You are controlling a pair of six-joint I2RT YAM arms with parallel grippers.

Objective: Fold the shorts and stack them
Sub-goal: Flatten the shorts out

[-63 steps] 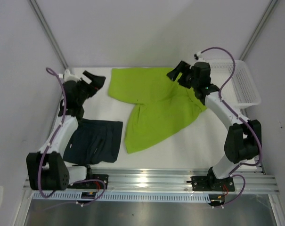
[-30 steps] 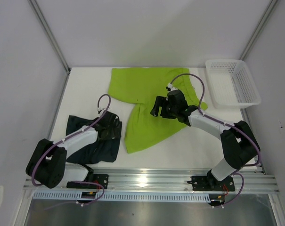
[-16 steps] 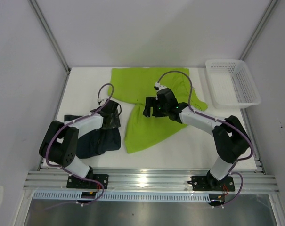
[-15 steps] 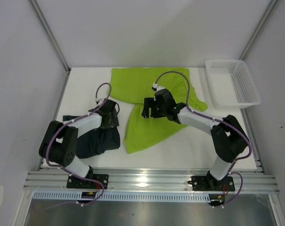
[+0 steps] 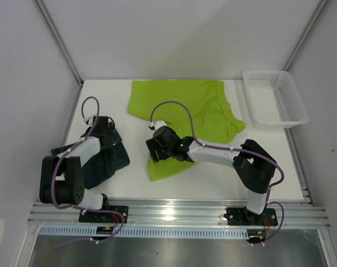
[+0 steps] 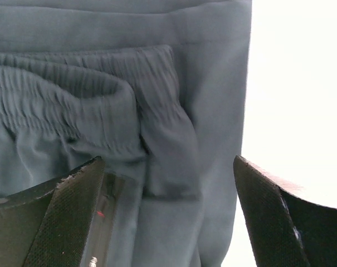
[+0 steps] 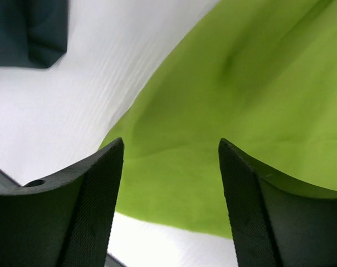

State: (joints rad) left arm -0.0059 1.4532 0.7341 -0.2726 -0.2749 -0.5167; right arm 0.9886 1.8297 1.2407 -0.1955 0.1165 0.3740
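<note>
The dark navy shorts (image 5: 104,164) lie bunched at the front left of the table; their gathered waistband (image 6: 73,94) fills the left wrist view. My left gripper (image 5: 104,132) is open right over their far edge, a finger on each side of a fold. The lime green shorts (image 5: 182,108) lie spread across the middle and back, one leg reaching toward the front. My right gripper (image 5: 155,151) is open low over that leg's front left part (image 7: 213,139). It holds nothing.
A white mesh basket (image 5: 275,97) stands at the back right corner. The enclosure walls close in left, right and back. A metal rail (image 5: 174,211) runs along the table's front edge by the arm bases.
Both arms swung from the back down onto the table. The left gripper drew left, and the navy shorts shifted left and bunched up. The right gripper travelled left and forward along the green leg.
</note>
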